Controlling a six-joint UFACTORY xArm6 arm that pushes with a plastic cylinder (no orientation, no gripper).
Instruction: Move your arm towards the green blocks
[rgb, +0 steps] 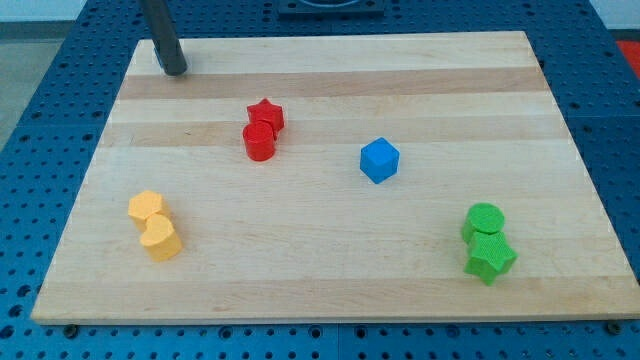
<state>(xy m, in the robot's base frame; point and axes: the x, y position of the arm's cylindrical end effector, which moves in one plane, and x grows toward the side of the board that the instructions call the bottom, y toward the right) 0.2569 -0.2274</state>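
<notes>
Two green blocks sit together at the view's lower right: a green round block and a green star-shaped block just below it, touching. My tip rests on the wooden board at the view's top left corner, far from the green blocks, which lie diagonally across the board from it.
A red star block and a red round block touch near the top middle. A blue cube sits right of centre. Two yellow blocks touch at the lower left. Blue pegboard surrounds the board.
</notes>
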